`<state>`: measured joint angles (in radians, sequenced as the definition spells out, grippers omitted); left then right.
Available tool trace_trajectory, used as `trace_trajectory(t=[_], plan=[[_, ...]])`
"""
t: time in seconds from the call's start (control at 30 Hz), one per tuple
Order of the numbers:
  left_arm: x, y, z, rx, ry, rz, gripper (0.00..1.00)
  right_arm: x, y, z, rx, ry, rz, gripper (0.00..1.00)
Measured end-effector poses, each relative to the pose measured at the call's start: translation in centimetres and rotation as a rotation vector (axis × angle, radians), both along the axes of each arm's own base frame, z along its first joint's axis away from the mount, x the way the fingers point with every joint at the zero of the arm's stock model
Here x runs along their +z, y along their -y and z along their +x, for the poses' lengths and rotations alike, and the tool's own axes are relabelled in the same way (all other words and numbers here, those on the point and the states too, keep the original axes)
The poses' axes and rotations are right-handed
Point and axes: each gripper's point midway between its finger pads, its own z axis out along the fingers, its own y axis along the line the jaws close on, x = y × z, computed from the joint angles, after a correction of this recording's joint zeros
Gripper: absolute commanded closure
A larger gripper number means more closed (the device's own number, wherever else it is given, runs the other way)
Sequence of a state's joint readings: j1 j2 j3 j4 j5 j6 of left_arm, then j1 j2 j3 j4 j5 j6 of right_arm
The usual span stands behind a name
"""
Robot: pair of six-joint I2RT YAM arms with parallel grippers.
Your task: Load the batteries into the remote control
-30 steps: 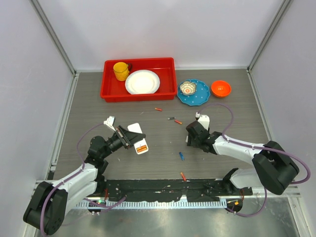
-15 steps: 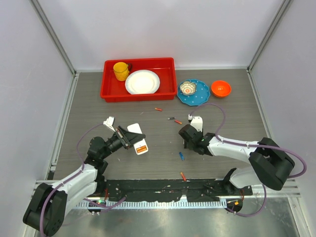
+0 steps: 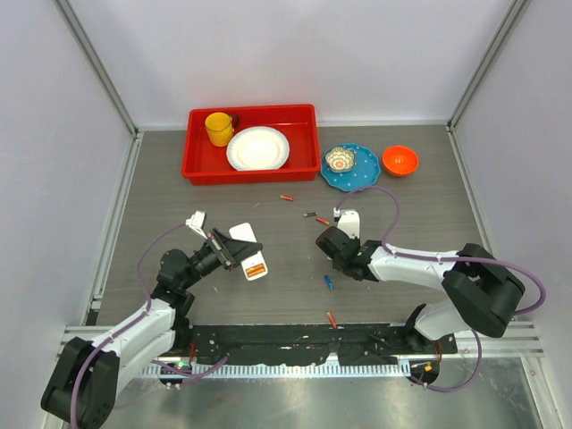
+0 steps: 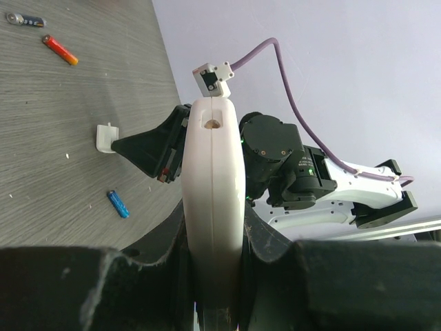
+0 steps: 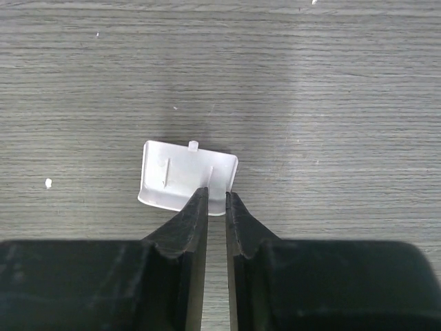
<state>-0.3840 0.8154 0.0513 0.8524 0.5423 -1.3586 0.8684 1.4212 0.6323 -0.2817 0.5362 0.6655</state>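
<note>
The right gripper (image 5: 216,200) has its fingers drawn almost together on the lower right corner of the white battery cover (image 5: 176,181), which lies hollow side up on the table. It appears to pinch the side wall, though the bite is shallow. A deeper hold before a straight lift would keep the cover from pivoting, and the small tab on its far edge should lead into the remote. The left gripper (image 3: 237,248) is clamped on the remote control (image 3: 243,239), left of centre in the top view, with two orange batteries (image 3: 256,268) seated in it. Loose batteries (image 3: 328,282) lie scattered mid-table. At upper centre the red tray (image 3: 201,165) holds a yellow mug (image 3: 219,128) and a white plate (image 3: 258,148). To its right, the blue plate (image 3: 362,179) carries a small patterned bowl (image 3: 340,160), and the orange bowl (image 3: 399,161) looks empty.
</note>
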Motion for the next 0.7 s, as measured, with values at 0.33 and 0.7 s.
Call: trace_trajectory(t=[0.33,0.7], plan=[[-0.1,0.0,0.0,0.0,-0.004,0.002,1.0,0.0,-0.1,0.0,-0.012,0.009,0.012,0.99],[-0.3,0.0,0.0,0.0,-0.011,0.004,1.0,1.2,-0.2,-1.2,-0.058,0.04,0.128,0.99]])
